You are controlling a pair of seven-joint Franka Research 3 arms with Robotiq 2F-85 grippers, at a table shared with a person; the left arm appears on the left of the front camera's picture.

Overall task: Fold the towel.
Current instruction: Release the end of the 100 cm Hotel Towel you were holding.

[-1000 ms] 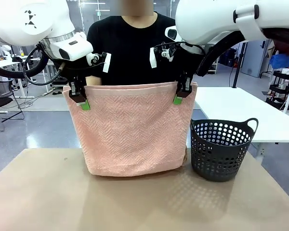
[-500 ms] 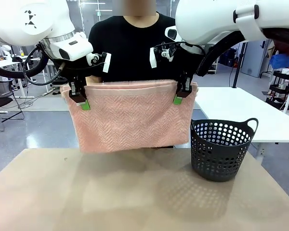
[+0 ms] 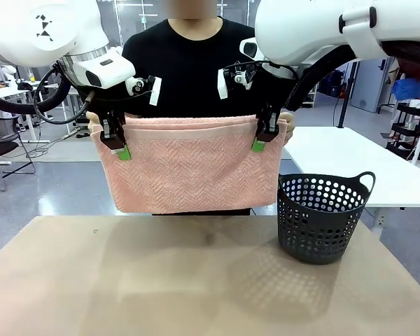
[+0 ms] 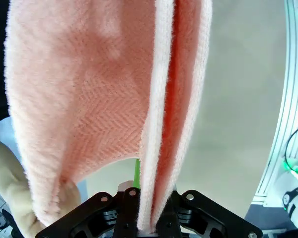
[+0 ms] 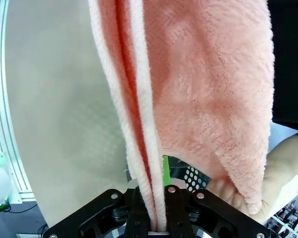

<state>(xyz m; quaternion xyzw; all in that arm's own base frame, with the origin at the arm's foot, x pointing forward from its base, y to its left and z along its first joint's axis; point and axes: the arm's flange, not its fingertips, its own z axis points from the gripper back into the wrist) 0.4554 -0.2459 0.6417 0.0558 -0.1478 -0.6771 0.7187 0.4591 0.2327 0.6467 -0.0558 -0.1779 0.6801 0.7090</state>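
The salmon-pink towel [image 3: 192, 168] hangs doubled over in the air between my two arms, its lower fold clear of the table. My left gripper [image 3: 120, 147] is shut on its upper left corner and my right gripper [image 3: 262, 140] is shut on its upper right corner. Behind the towel stands a person in a black shirt, with a hand [image 3: 91, 117] at the left corner and the other hand [image 3: 288, 126] at the right corner. The left wrist view shows the towel's layers [image 4: 149, 148] clamped between the jaws. In the right wrist view the towel layers [image 5: 144, 148] are clamped the same way.
A dark perforated basket [image 3: 322, 217] stands on the brown table [image 3: 196, 280] at the right, just below and beside the towel's right edge. A white table [image 3: 350, 164] stands behind it. The person's hand [image 4: 10, 193] sits close to my left fingers.
The towel's lower edge, which rested on the table, has been lifted up behind to the top edge. It now hangs shorter. My arms have stayed in place.
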